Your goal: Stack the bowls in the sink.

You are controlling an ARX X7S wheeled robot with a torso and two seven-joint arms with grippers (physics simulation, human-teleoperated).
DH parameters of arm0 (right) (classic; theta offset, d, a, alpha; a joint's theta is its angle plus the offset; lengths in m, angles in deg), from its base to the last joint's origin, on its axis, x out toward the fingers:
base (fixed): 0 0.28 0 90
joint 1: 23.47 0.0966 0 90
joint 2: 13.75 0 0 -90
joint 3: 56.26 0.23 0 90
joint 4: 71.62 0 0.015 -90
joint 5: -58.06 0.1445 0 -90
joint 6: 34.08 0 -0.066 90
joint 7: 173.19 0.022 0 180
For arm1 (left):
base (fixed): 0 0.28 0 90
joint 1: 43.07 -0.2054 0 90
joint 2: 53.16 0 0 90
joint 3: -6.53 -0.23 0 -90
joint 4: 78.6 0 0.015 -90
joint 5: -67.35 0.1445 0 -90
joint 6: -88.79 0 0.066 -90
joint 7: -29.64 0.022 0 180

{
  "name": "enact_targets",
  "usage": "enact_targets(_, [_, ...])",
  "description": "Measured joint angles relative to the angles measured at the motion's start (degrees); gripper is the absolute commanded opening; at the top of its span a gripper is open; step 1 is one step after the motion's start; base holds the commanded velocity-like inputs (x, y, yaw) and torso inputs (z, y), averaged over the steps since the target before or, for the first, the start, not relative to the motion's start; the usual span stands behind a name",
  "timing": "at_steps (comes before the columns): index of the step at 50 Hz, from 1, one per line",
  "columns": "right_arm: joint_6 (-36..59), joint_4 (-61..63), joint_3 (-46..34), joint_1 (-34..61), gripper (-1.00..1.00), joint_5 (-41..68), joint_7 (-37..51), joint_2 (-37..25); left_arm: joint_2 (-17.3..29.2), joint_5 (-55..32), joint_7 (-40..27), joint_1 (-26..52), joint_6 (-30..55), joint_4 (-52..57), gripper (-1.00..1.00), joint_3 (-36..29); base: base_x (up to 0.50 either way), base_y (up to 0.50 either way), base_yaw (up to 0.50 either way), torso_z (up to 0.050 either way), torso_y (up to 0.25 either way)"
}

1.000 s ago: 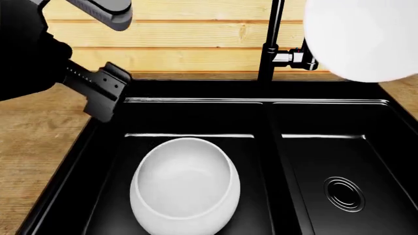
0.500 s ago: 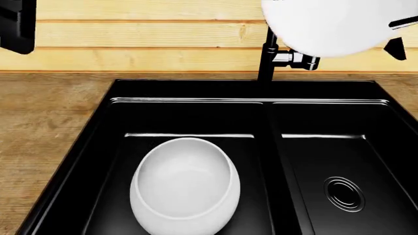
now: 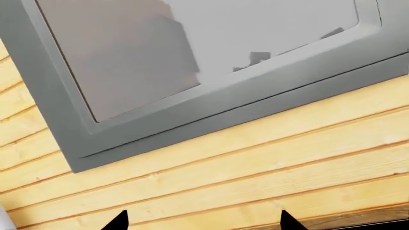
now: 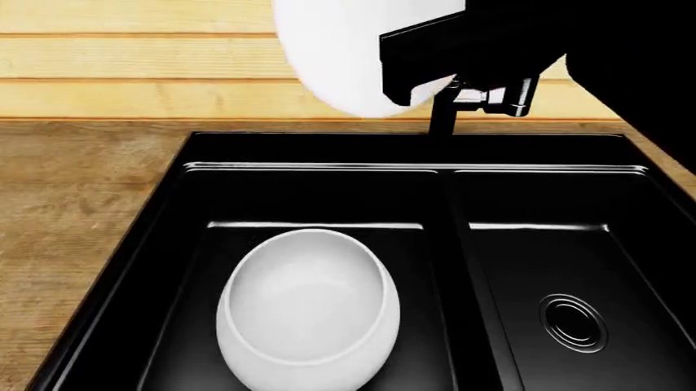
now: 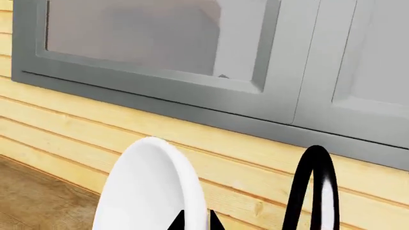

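The large white bowl [image 4: 308, 305] rests upright in the left basin of the black sink [image 4: 315, 151]. The smaller white bowl [image 4: 332, 49] hangs high above the sink's back edge, near the faucet [image 4: 441, 114], tipped on edge. My right gripper [image 5: 195, 221] is shut on its rim, one fingertip on each side of the bowl [image 5: 150, 191]. The right arm [image 4: 544, 49] covers part of that bowl in the head view. My left gripper [image 3: 203, 223] is open, its tips wide apart with nothing between them, facing the wooden wall. It does not show in the head view.
The right basin holds only its ringed drain [image 4: 573, 323]. A wooden counter [image 4: 77, 212] runs along the sink's left side, with a plank wall [image 4: 163, 57] behind. A grey window frame [image 3: 211, 110] sits above the planks. The faucet's black arch [image 5: 313, 187] stands close to the held bowl.
The right arm has carried the smaller bowl leftward, from the upper right to above the faucet and left basin. The left arm has risen out of the head view.
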Motion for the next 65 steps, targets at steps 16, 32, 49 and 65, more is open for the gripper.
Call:
enact_targets(16, [-5.34, -2.45, -2.76, -8.22, -1.00, -2.18, -0.57, 5.68, 1.03, 1.04, 0.04, -0.78, 0.24, 0.97, 1.00, 1.71, 0.00, 0.00, 0.00, 0.000, 0.000])
enact_targets(32, [-15.94, -3.12, -2.32, -20.05, -1.00, -0.43, -0.38, 8.55, 1.38, 1.96, 1.01, -1.94, -0.34, 1.86, 1.00, 2.44, 0.00, 0.00, 0.00, 0.000, 0.001])
enact_targets(49, [-27.16, -2.00, -0.09, -30.39, -1.00, 0.92, 0.73, 9.62, 1.41, 2.40, 1.65, -2.15, -0.45, 2.09, 1.00, 2.42, 0.00, 0.00, 0.00, 0.001, 0.000])
enact_targets(65, [-33.70, -1.10, 0.88, -36.80, -1.00, -0.01, 1.57, 9.95, 1.45, 2.58, 1.93, -2.21, -0.39, 2.20, 1.00, 2.31, 0.00, 0.00, 0.00, 0.000, 0.001])
